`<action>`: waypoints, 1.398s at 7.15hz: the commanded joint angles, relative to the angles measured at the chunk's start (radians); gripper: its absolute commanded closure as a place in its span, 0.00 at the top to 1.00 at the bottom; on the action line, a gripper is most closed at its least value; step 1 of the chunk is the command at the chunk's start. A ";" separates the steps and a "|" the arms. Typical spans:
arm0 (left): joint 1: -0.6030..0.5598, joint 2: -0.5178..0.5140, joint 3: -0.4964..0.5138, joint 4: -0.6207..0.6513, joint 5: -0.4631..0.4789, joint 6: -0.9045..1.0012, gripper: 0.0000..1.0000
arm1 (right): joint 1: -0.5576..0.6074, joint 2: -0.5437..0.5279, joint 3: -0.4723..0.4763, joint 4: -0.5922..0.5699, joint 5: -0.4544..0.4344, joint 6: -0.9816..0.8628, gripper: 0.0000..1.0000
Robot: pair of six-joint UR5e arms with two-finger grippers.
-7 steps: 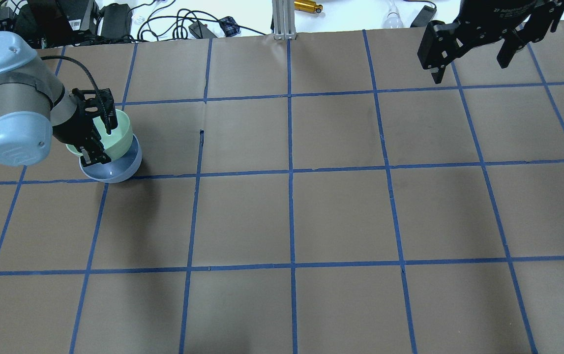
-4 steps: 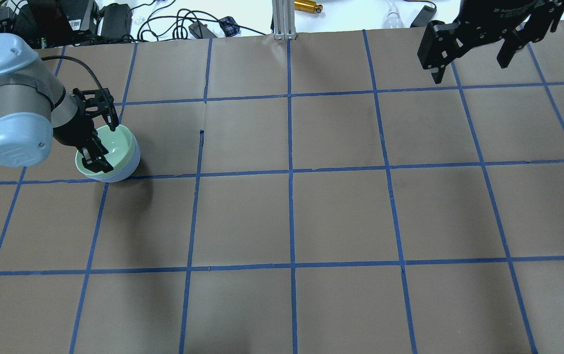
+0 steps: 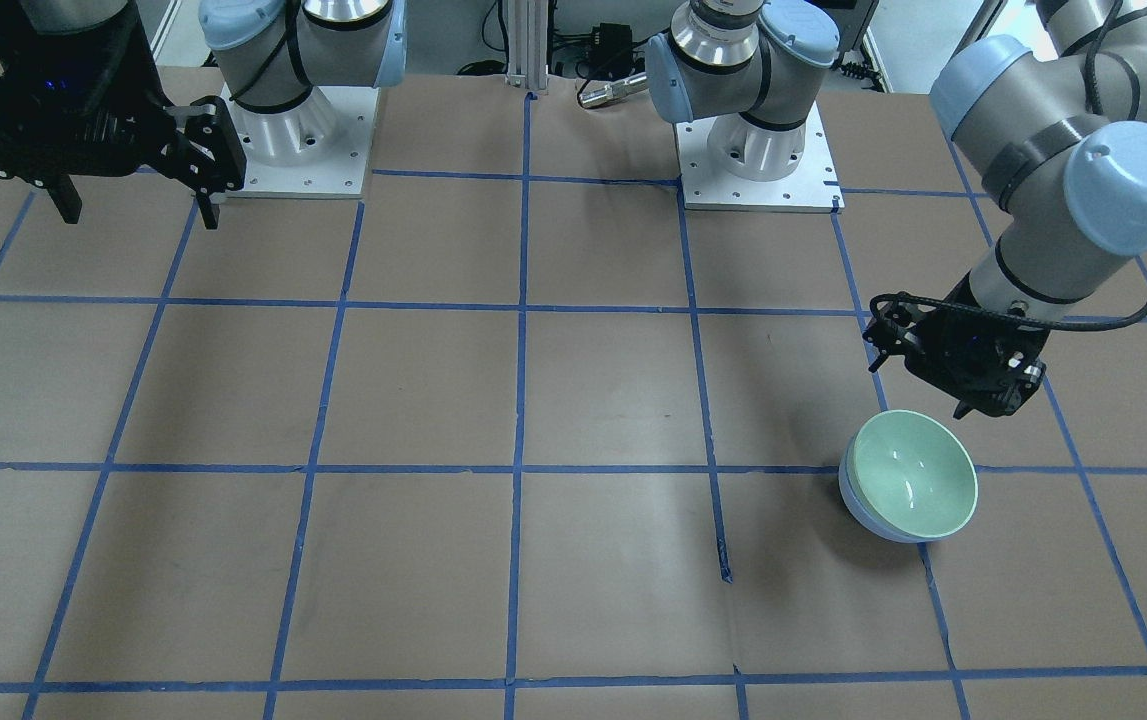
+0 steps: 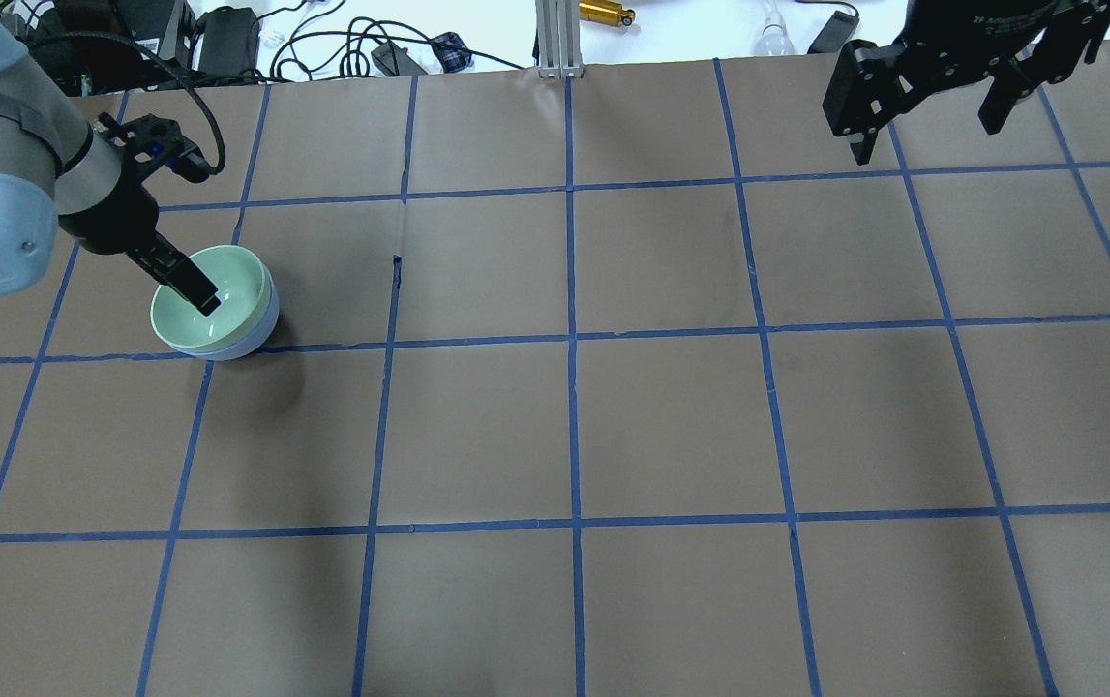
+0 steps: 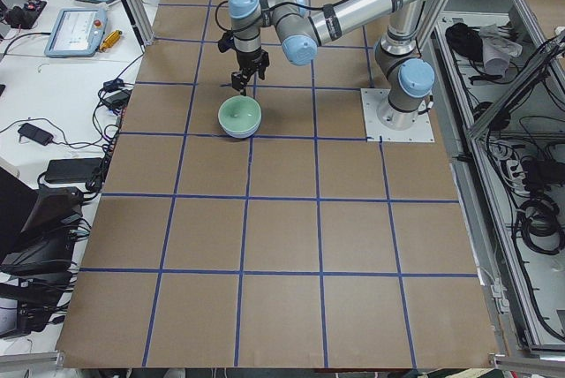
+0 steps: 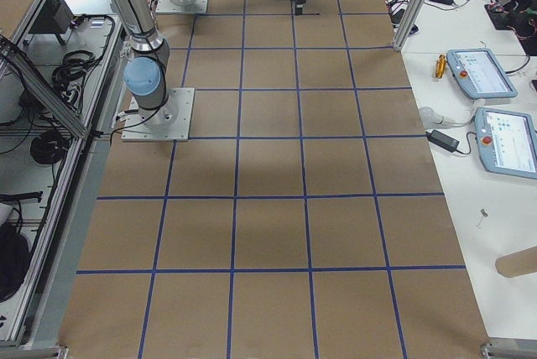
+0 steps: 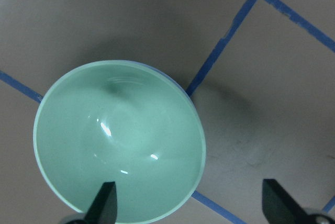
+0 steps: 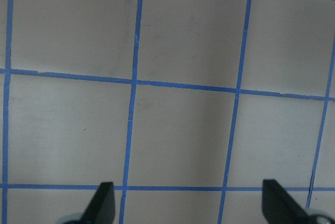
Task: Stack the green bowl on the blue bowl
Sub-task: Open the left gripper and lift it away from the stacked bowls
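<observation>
Green bowl (image 4: 230,290) sits nested in blue bowl (image 4: 265,324), at left; stack looks done. Left gripper (image 7: 191,205) fingers apart above it, right gripper (image 4: 927,131) fingers also apart. Next: lift straight clear.

— How is the green bowl (image 7: 120,140) finished?
— A smooth, glossy surface is seen, with small highlights caught inside; the blue bowl (image 3: 863,520) beneath is glossy too.
— And the tabletop (image 4: 671,426)?
— Matt brown paper is laid over it, faintly scuffed, crossed by blue tape (image 4: 571,338). At twelve o'clock, a bare-metal post (image 4: 555,39) is seen.
</observation>
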 commanded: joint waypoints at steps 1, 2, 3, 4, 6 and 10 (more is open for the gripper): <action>-0.037 0.029 0.072 -0.093 -0.004 -0.304 1.00 | 0.000 0.000 0.000 0.000 0.000 0.000 1.00; -0.074 0.044 0.090 -0.112 0.000 -0.439 1.00 | 0.001 0.000 0.000 0.000 0.000 0.000 1.00; -0.138 0.040 0.119 -0.123 -0.004 -0.537 1.00 | 0.000 0.000 0.000 0.000 0.000 0.000 1.00; -0.197 0.055 0.150 -0.151 0.000 -0.633 1.00 | 0.001 0.000 0.000 0.000 0.000 0.000 1.00; -0.248 0.084 0.226 -0.315 -0.018 -0.764 1.00 | 0.001 0.000 0.000 0.000 0.000 0.000 1.00; -0.274 0.133 0.201 -0.350 -0.035 -0.765 1.00 | 0.001 0.000 0.000 0.000 0.000 0.000 1.00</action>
